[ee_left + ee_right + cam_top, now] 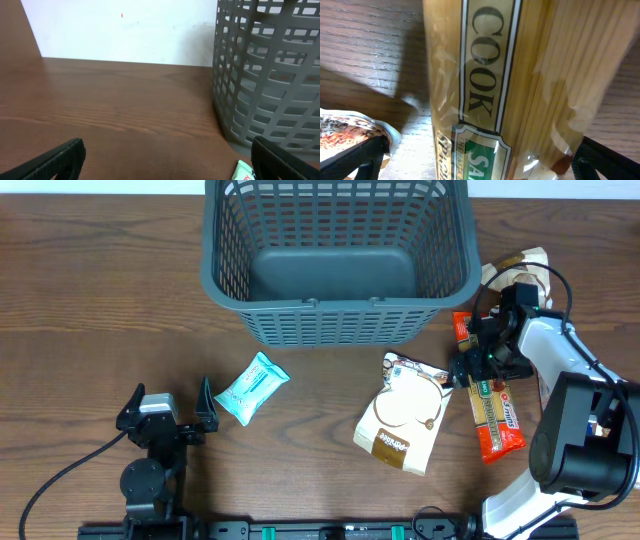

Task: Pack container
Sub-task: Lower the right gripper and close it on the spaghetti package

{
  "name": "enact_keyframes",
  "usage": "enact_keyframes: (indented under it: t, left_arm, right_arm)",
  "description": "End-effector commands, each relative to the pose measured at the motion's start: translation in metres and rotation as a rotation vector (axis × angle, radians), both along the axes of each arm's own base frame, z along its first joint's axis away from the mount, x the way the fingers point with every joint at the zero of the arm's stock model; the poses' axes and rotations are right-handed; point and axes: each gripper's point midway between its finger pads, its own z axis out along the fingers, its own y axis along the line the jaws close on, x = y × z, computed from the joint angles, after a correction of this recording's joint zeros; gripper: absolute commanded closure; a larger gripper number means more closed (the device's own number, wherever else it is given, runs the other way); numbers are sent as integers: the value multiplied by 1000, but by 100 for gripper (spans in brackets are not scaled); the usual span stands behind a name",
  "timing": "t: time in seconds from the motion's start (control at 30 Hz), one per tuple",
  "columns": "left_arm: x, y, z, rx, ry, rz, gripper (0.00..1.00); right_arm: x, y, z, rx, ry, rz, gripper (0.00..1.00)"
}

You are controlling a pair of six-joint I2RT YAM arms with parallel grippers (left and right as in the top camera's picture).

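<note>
We're watching the left gripper (168,408) sitting with its jaws spread wide and holding nothing, just beside the teal snack pack (252,387), while the container (340,320) is standing at the far middle of the table (80,300). The right gripper (483,358) is hovering over the spaghetti pack (520,90), jaws gaping either side without gripping it. We're reading "COOK" down its cream label and "SA" on a green panel, while the white-and-brown pouch (403,412) nearby is showing print too small to read.
</note>
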Motion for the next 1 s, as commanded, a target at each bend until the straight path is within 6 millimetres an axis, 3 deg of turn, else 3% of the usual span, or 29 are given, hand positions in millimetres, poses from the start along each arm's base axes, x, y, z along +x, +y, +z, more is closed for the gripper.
enact_keyframes:
  t: [0.0,0.4,0.73,0.87,0.97]
  left_arm:
    - [-1,2,-16,-3,49,14,1]
    - [-1,2,-16,-3,49,14,1]
    - [-1,2,-16,-3,49,14,1]
    - [-1,2,-16,-3,49,14,1]
    - [-1,2,-16,-3,49,14,1]
  right_arm:
    - [-8,6,-10,24,27,-11,1]
    - [4,-15,-10,14,-37,-120,1]
    - [8,-18,-9,10,-58,-125,1]
    - [9,-18,-9,10,-61,-125,8]
    - [9,-18,-9,10,-61,-125,23]
